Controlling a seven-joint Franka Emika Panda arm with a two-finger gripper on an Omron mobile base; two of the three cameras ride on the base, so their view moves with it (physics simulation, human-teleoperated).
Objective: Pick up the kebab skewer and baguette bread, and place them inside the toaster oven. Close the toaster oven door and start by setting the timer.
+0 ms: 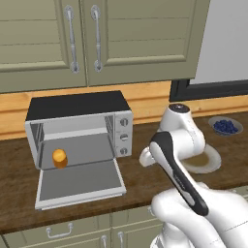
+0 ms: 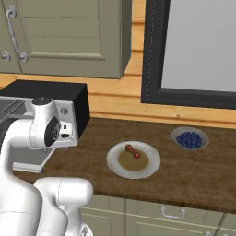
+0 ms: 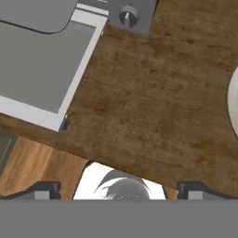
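Note:
The toaster oven (image 1: 77, 126) stands on the counter with its door (image 1: 80, 181) dropped flat open. The orange-golden baguette bread (image 1: 59, 157) sits inside on the rack, near the left. The kebab skewer (image 2: 132, 151) lies on the round cream plate (image 2: 115, 162), right of the oven. My gripper (image 3: 120, 190) is open with nothing between its fingers. It looks down on bare wooden counter just right of the open door (image 3: 42, 69), with one oven knob (image 3: 128, 16) at the top of the hand view. A sliver of the plate (image 3: 234, 100) shows at the right edge.
A small bowl of dark blue berries (image 2: 189, 138) sits at the back right of the counter. Wall cabinets (image 1: 97, 38) hang above the oven, and a dark-framed window (image 2: 198, 46) is on the right. The counter's front edge runs close below the door.

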